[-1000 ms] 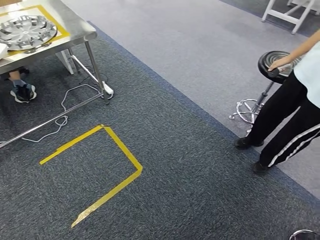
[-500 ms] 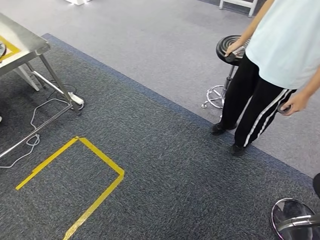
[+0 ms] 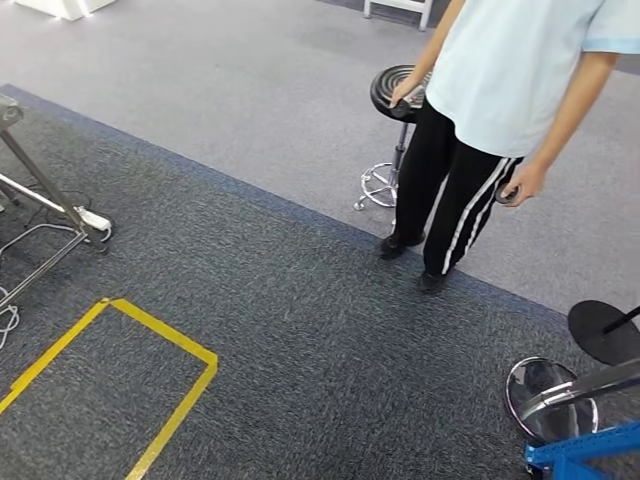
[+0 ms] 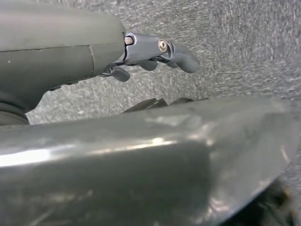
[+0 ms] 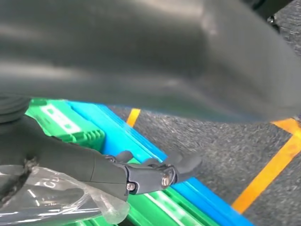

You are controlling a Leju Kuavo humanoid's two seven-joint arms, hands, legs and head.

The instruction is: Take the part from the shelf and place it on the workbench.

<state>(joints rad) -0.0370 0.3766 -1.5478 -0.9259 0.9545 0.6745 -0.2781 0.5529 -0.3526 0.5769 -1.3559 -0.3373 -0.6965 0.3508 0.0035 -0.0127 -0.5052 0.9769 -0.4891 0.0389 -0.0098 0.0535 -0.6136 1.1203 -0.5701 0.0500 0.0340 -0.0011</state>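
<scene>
The steel workbench (image 3: 7,108) shows as a corner and slanted legs at the far left of the head view. My left hand (image 4: 156,52) hangs above grey carpet with its fingers loosely apart and nothing in it. My right hand (image 5: 156,174) also holds nothing, its fingers stretched out over a blue and green frame (image 5: 117,141). A blue frame (image 3: 581,450) sits at the lower right corner of the head view.
A person (image 3: 483,100) stands ahead on the right, one hand on a black stool (image 3: 396,95). Yellow floor tape (image 3: 173,400) marks a square at lower left. A chrome stool base (image 3: 551,400) and a black disc (image 3: 604,330) lie at right. Clear plastic wrap (image 5: 53,197) lies under my right wrist.
The camera has swung to the right: the workbench with the silver wheel cover has slid off to the left, the person has come toward the middle, and the blue frame has entered at lower right.
</scene>
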